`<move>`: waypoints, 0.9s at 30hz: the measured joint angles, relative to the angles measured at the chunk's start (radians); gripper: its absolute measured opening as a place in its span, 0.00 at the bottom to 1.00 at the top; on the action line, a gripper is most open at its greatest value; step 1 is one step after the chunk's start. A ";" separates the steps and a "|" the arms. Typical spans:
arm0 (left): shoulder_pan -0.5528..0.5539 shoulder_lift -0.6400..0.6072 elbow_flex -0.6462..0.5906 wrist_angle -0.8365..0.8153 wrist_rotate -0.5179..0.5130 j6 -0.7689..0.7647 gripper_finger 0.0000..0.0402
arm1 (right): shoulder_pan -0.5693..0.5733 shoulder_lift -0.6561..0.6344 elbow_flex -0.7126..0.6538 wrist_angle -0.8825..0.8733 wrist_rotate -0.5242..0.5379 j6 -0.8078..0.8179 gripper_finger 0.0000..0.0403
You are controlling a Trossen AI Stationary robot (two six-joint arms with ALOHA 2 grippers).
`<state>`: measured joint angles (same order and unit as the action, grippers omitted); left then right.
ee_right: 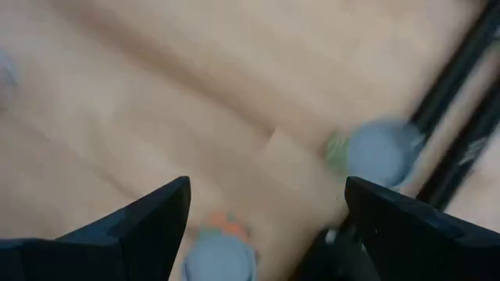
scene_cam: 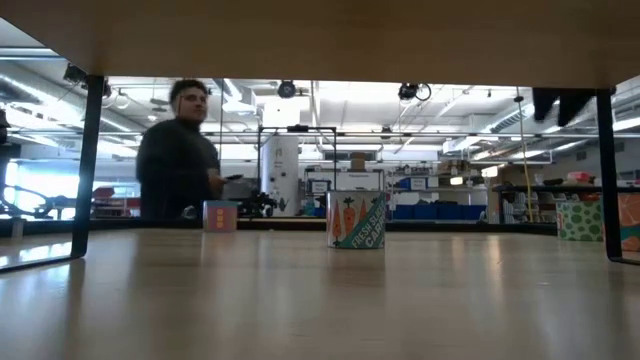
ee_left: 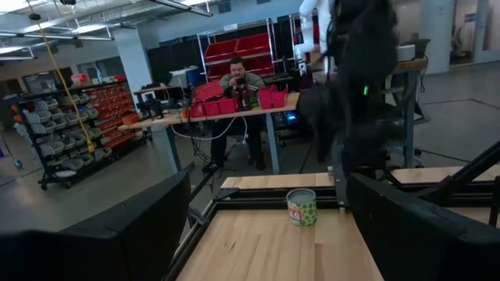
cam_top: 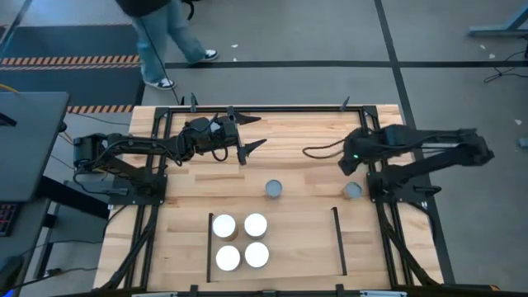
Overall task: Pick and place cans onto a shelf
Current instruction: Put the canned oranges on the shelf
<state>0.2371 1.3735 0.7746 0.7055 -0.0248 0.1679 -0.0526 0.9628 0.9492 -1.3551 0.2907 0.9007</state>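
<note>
I'm working in a big open robotics lab or workshop: polished concrete floor with hazard-striped matting, wheeled racks of red parts bins, red bins on a workbench where a person sits, exposed ceiling ducts and strip lights overhead.

- A grey concrete floor with dark seams surrounds the surface.
- Striped hazard tape borders a dark mat.
- A person walks past.
- Red parts bins fill a far rack.
- A person sits behind a bench.
- Ceiling strip lights run overhead.
</note>
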 joint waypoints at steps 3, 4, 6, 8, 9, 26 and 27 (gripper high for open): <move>0.000 0.000 0.000 0.000 0.000 0.000 0.87 | -0.089 0.015 -0.104 0.098 -0.154 -0.110 0.86; 0.000 0.000 0.000 0.000 0.000 0.000 0.87 | -0.107 0.022 -0.137 0.130 -0.191 -0.135 0.86; 0.000 0.000 0.000 0.000 0.000 0.000 0.87 | -0.123 0.039 -0.196 0.178 -0.254 -0.169 0.87; 0.000 0.000 0.000 0.000 0.000 0.000 0.87 | -0.126 0.057 -0.243 0.208 -0.289 -0.191 0.89; 0.000 0.000 0.000 0.000 0.000 0.000 0.87 | -0.126 0.068 -0.262 0.211 -0.300 -0.200 0.90; 0.000 0.000 0.000 0.000 0.000 0.000 0.87 | -0.054 0.292 -0.313 0.278 -0.477 -0.190 0.93; 0.000 0.000 0.000 0.000 0.000 0.000 0.87 | -0.047 0.308 -0.313 0.278 -0.483 -0.186 0.93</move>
<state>0.2371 1.3735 0.7746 0.7059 -0.0250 0.1680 -0.0999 1.2704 0.6357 -1.0771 -0.1921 0.7146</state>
